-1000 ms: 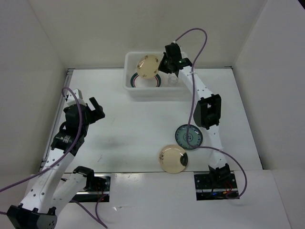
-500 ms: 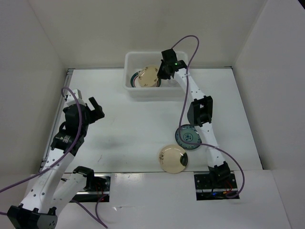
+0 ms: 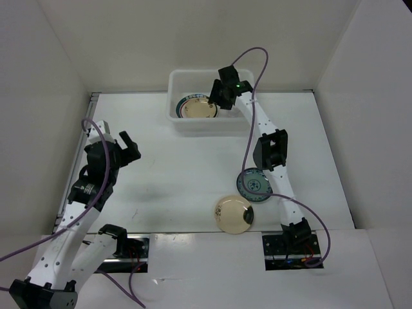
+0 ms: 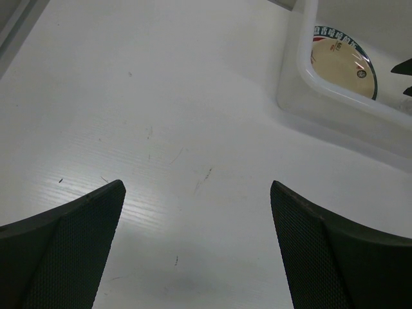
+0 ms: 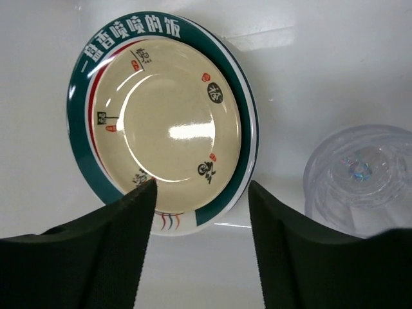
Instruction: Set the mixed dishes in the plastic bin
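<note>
The plastic bin sits at the far middle of the table. Inside it, toward its left side, a cream plate lies flat and nested on top of a white plate with a dark-green and red rim. Just to the right of them on the bin floor stands clear glass; whether it is one cup or two nested cannot be told. The right gripper hangs over the bin above the right edge of the stacked plates, its fingers spread apart and grasping nothing. Two dishes remain outside the bin, at the near right of the table: a teal patterned plate, partly under the right arm, and beside it, nearer, another cream plate. The left gripper is at the left over bare table, fingers released wide and empty.
</note>
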